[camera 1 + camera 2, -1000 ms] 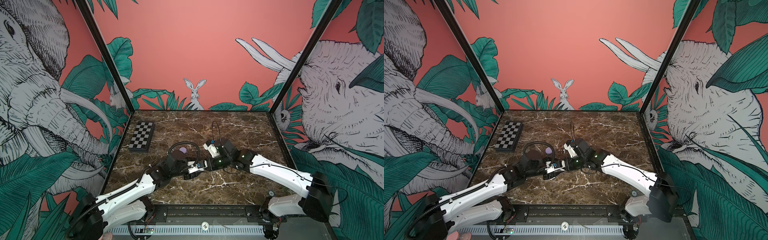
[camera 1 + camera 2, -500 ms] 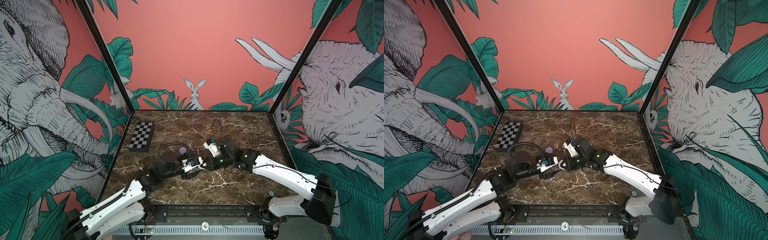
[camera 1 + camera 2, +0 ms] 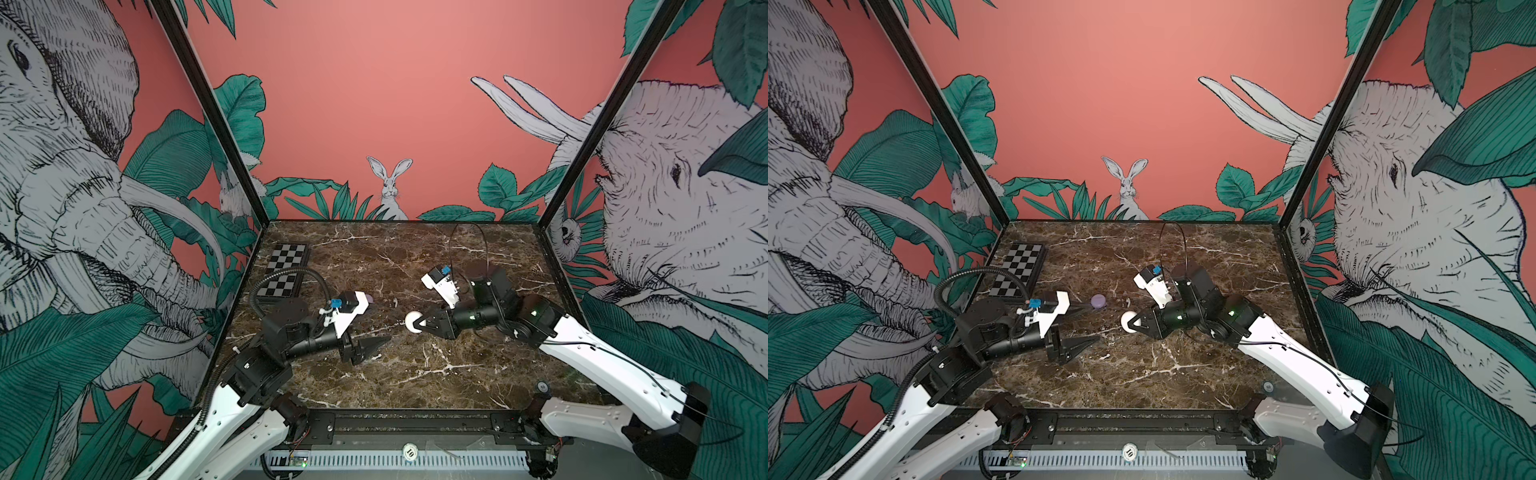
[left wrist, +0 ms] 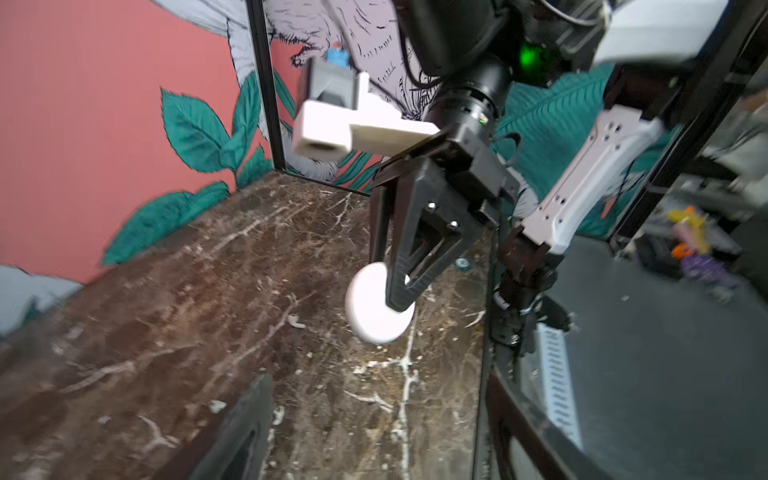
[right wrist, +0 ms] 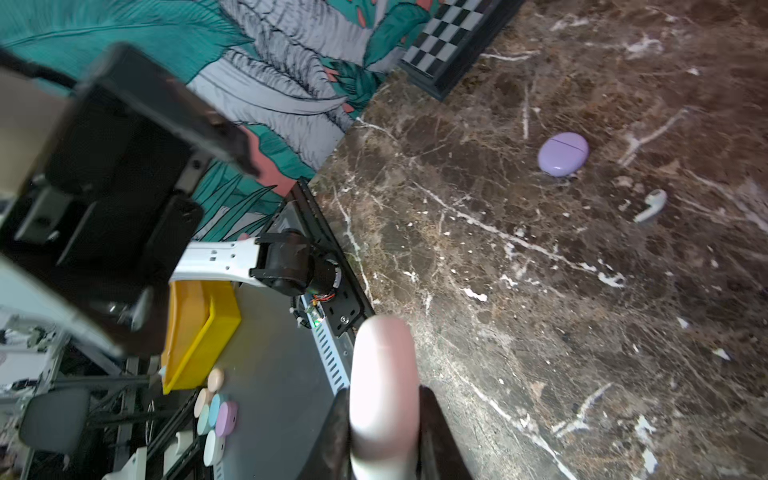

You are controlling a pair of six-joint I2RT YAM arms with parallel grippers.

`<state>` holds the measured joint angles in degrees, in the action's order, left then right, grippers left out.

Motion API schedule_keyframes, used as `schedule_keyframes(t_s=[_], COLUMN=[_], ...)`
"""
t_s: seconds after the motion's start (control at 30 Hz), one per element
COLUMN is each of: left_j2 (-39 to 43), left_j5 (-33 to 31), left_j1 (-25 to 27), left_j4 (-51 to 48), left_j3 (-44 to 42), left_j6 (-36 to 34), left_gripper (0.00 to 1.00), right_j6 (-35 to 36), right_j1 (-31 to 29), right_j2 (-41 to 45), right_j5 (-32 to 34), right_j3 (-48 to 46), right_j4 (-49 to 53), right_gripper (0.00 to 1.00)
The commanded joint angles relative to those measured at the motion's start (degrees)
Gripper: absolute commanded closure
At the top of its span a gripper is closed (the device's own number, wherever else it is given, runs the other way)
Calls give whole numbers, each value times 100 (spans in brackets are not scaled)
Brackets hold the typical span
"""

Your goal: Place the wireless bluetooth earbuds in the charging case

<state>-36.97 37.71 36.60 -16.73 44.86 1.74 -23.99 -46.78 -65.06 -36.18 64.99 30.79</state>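
Farthest out past my left tool (image 3: 1093,323) a folded chessboard (image 3: 1017,270) lies flat by the side wall, well apart from everything I am working with. The left tool is held high over the bench (image 3: 415,374) with its jaws spread wide and nothing between them; the left wrist view shows both fingers far apart over bare marble. Just beyond that tool's far finger sits the lilac charging case (image 3: 1099,301), closed and resting on the bench, well below the fingertip and not touching it. A little further toward my right tool, one white earbud (image 5: 650,205) lies on its side on the bench, near the lilac case but clear of it, and off to the far side of both tool tips. It shows as a small pale speck in a top view (image 3: 395,302). My right tool (image 3: 422,323) points toward the left one, jaws pressed in on the white charging case (image 3: 412,323). It pinches the round disc across its two flat faces, so the disc stands on edge (image 5: 384,395) beyond the fingertips (image 4: 399,291). The case looks closed. Its lower rim is well clear of the bench.
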Motion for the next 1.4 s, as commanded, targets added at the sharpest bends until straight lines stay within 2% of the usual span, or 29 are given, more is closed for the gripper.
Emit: schedule_keyframes(t_s=[0.0, 0.13, 0.23, 0.33, 0.5, 0.67, 0.8, 0.97, 1.37], left_j2=[-426, -744, -841, -1032, -1358, -1453, -1504, -1604, -1775], left_j5=[1664, 2370, 2380, 2592, 2932, 3006, 3015, 3051, 3067], left_j1=[-293, -294, -289, -298, -294, -287, -285, -263, -174], left_j4=[410, 1706, 1491, 1624, 1988, 1726, 1717, 1729, 1401], left_j3=[-103, -546, -474, -444, -447, -424, -409, -357, -233], left_j6=[1206, 2056, 1822, 1884, 2152, 1988, 2006, 2059, 1879], left_gripper=[21, 23, 23, 25, 36, 45, 46, 54, 61], right_j6=[496, 767, 1058, 1222, 1300, 1330, 1344, 1272, 1124], right_j1=[-6, -15, -15, -15, -15, -21, -36, -50, -154], right_j2=[116, 10, -120, -249, -349, -417, -431, -446, -481], right_j5=[-800, -1340, -1410, -1409, -1347, -1324, -1249, -1101, -652], right_j3=[217, 364, 505, 597, 635, 672, 691, 664, 660], right_j4=[28, 159, 485, 654, 710, 787, 831, 731, 634], right_gripper=[100, 100, 100, 100, 100, 100, 100, 100, 100])
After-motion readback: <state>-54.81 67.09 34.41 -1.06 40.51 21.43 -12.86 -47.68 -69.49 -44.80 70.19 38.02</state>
